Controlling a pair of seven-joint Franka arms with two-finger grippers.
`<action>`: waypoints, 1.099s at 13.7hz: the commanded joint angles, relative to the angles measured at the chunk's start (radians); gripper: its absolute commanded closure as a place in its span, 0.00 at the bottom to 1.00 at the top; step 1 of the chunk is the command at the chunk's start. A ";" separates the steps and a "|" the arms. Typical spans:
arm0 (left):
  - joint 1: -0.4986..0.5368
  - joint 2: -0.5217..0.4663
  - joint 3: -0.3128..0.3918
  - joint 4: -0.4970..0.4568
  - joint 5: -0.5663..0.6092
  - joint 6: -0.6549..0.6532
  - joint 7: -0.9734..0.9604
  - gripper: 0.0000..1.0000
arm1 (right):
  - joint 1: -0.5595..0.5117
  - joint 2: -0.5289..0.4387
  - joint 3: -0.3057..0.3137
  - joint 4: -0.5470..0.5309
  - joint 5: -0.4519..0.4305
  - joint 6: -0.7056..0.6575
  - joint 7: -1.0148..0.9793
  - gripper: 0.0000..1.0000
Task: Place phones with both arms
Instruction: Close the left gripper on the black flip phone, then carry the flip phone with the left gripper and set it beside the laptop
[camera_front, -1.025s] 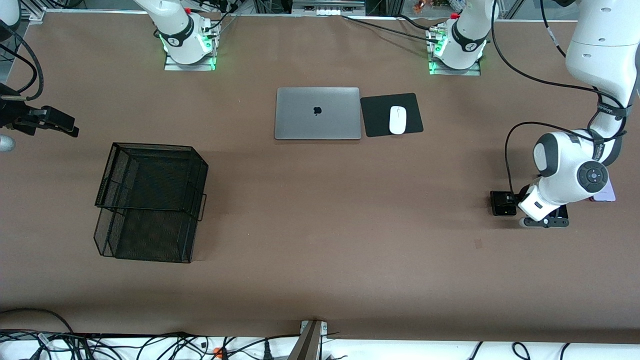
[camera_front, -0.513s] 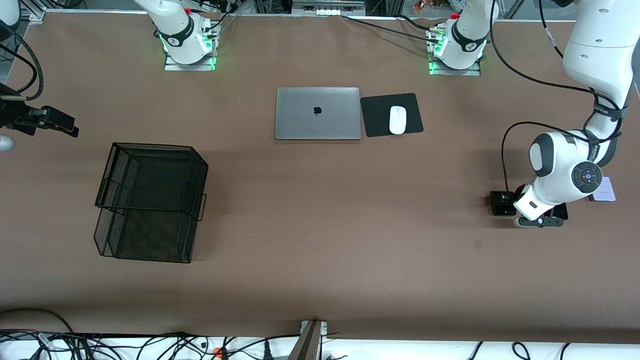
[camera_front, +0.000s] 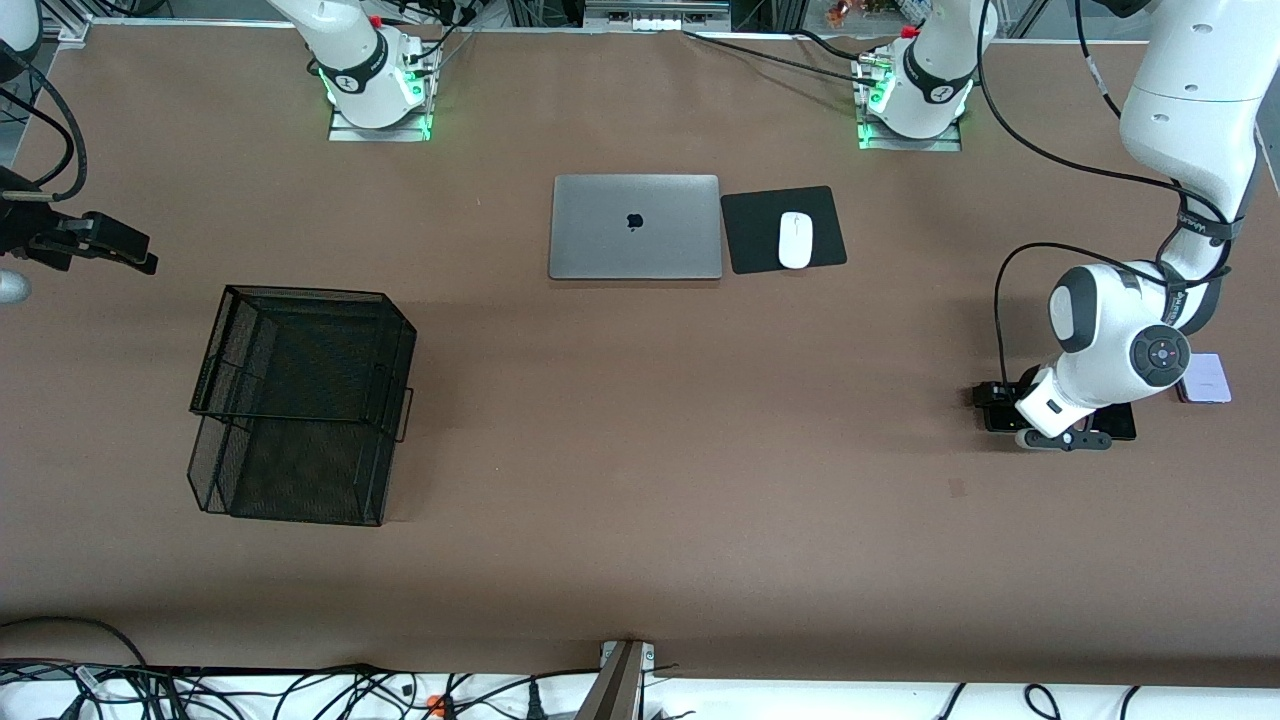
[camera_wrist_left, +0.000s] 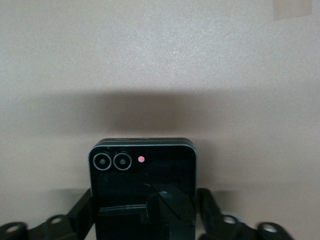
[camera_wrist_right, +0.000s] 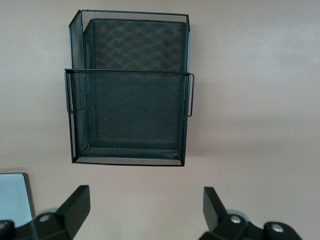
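A small black flip phone (camera_wrist_left: 142, 172) lies on the brown table near the left arm's end (camera_front: 990, 400). My left gripper (camera_wrist_left: 145, 202) is down over it, its fingers (camera_wrist_left: 84, 207) at the phone's two sides, just starting to close on it. In the front view the white wrist hides most of my left gripper (camera_front: 1010, 402). A slim black slab phone (camera_front: 1122, 424) lies partly under that wrist. A pale lavender flip phone (camera_front: 1203, 378) lies beside it, closer to the table's end. My right gripper (camera_front: 120, 250) (camera_wrist_right: 145, 200) waits open and empty at the right arm's end.
A black wire-mesh two-tier basket (camera_front: 300, 400) (camera_wrist_right: 130, 100) stands toward the right arm's end. A closed silver laptop (camera_front: 635, 227) and a white mouse (camera_front: 795, 240) on a black pad (camera_front: 750, 230) lie near the bases. Cables run along the front edge.
The left arm has shifted a little toward the table's middle. Its fingers have just started to close on the black flip phone. The right arm has not moved.
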 joint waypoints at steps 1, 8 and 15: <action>0.016 -0.008 -0.017 0.003 0.006 -0.009 0.005 0.63 | -0.009 -0.028 0.004 -0.019 0.015 -0.002 0.008 0.00; -0.024 -0.048 -0.170 0.168 -0.006 -0.198 -0.004 0.66 | -0.009 -0.026 0.004 -0.019 0.015 -0.001 0.010 0.00; -0.325 0.096 -0.287 0.361 -0.234 -0.187 -0.094 0.67 | -0.009 -0.026 0.004 -0.019 0.015 0.000 0.010 0.00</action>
